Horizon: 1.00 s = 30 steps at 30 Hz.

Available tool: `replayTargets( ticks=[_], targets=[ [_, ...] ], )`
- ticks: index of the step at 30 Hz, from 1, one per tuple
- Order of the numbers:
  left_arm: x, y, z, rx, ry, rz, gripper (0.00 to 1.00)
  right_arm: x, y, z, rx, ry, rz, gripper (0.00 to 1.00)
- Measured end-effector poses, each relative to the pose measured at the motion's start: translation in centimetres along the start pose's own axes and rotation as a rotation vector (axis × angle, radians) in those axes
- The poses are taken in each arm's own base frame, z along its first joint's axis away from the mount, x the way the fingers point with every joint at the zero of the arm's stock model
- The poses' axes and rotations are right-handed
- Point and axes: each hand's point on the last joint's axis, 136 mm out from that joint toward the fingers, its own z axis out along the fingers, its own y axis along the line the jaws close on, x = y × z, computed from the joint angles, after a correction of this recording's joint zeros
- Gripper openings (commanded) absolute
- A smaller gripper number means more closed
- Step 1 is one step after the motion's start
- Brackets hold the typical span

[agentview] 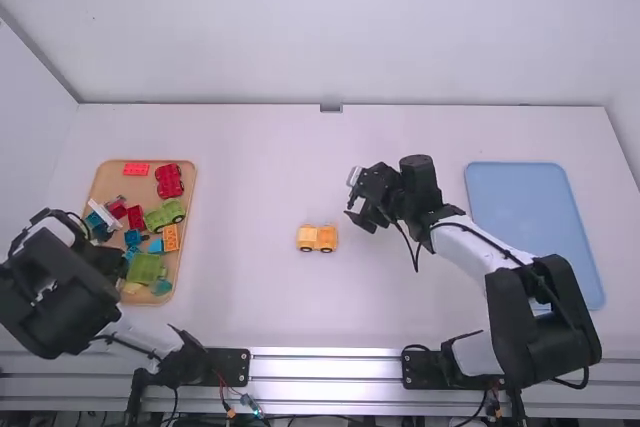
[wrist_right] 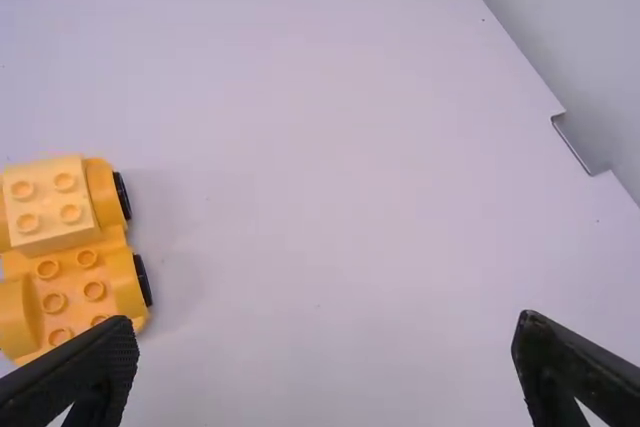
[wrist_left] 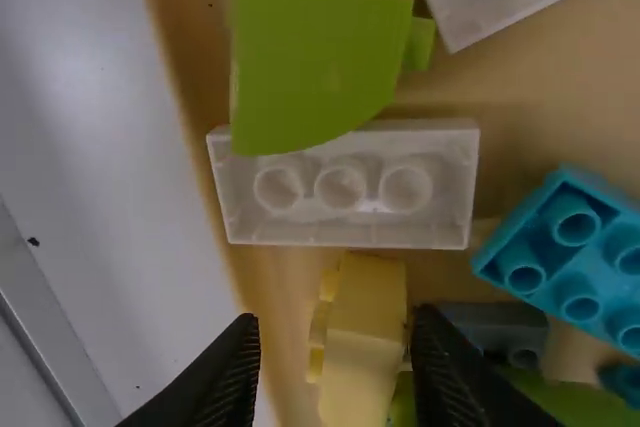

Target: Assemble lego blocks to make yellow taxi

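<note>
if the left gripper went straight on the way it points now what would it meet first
Probably the pale yellow block, which lines up between the open fingertips of the left gripper. How far below them it sits is hard to judge.

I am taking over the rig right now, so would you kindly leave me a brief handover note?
Left gripper: open, over the parts tray, fingers either side of a pale yellow block.
Right gripper: open, holding nothing, near the yellow car on the table.
Done: car on wheels, four-stud block on top.
Left: probably adding the pale yellow block.
</note>
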Motion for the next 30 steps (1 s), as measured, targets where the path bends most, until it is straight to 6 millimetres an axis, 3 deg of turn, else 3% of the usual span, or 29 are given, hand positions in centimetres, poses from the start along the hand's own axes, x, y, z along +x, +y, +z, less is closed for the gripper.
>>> replayTargets(
  ticks=[9,17,26,28,30],
  targets=[
    [1.3,-1.5,1.2,0.006,-0.025,0.056,0.38,-0.3,0.3,0.0,-0.019,-0.017,0.031,0.99],
    [0.5,-2.5,2.1,0.068,-0.070,0.092,0.36,-0.4,0.4,0.0,-0.026,-0.025,0.054,0.99],
    [0.4,-2.7,2.0,0.082,-0.076,0.108,0.61,-0.9,0.9,0.0,-0.054,-0.049,0.059,0.99],
    [0.4,-2.8,1.9,0.085,-0.077,0.115,0.59,-0.9,0.9,-0.1,-0.055,-0.050,0.060,0.99],
    [1.2,-3.2,1.9,0.114,-0.038,0.168,0.50,-0.9,0.9,-0.1,-0.055,-0.051,0.059,0.99]
  ],
)
